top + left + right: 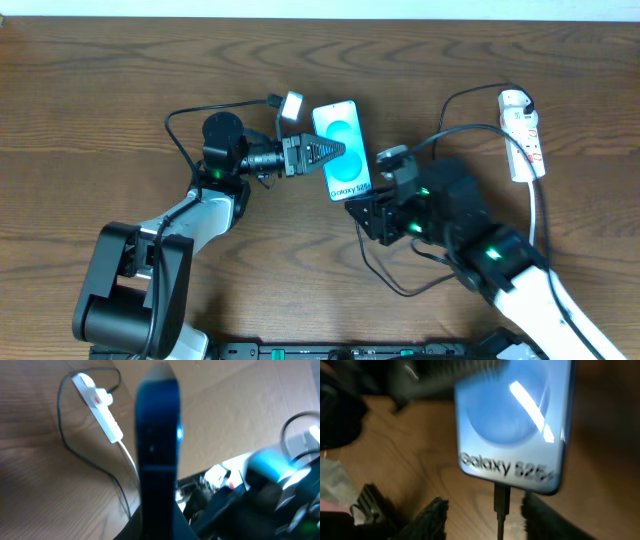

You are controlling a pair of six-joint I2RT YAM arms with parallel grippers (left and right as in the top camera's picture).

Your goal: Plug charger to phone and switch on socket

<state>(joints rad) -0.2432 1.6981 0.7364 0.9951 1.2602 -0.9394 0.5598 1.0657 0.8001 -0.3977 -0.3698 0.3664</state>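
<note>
At mid-frame overhead, the left gripper (333, 151) pinches the slim, likely slick phone (350, 168) by its side, while the right gripper (486, 507) stands wide astride the limp charger (501, 501), probably best gripped at its stiff plug.

A dark brown wooden table (90, 90) with wavy grain fills nearly every view under soft, even light, and along the far edge of the overhead view runs a thin pale strip (400, 8), possibly wall or floor.
</note>
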